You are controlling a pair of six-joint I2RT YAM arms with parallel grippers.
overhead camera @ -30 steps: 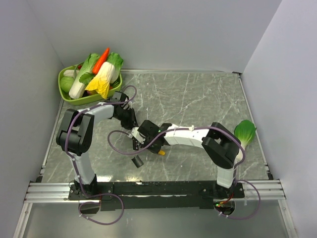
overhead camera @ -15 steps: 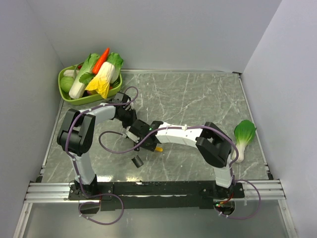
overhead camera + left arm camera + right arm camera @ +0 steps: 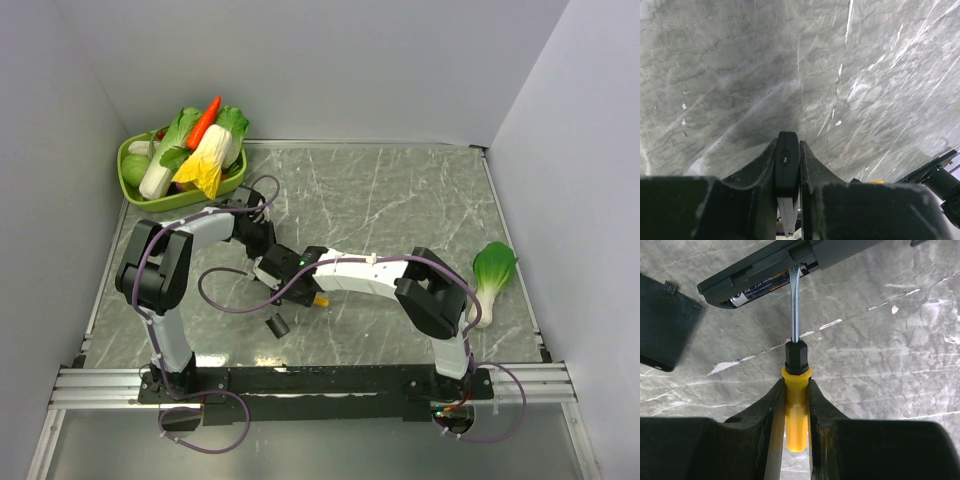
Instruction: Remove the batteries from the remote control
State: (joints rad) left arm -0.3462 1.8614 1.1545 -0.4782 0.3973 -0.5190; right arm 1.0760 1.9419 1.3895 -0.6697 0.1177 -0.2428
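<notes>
Matt black plastic remote control (image 3: 840, 250), glossy yellow-handled metal screwdriver (image 3: 796, 390), polished marble-look table (image 3: 400, 200).

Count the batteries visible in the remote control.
1. One battery lies in the open compartment of the remote control, just left of the screwdriver tip. A second may sit hidden further inside the compartment.

Left end effector (image 3: 788, 152) clamped, right end effector (image 3: 796, 387) clamped, nearly meeting
</notes>
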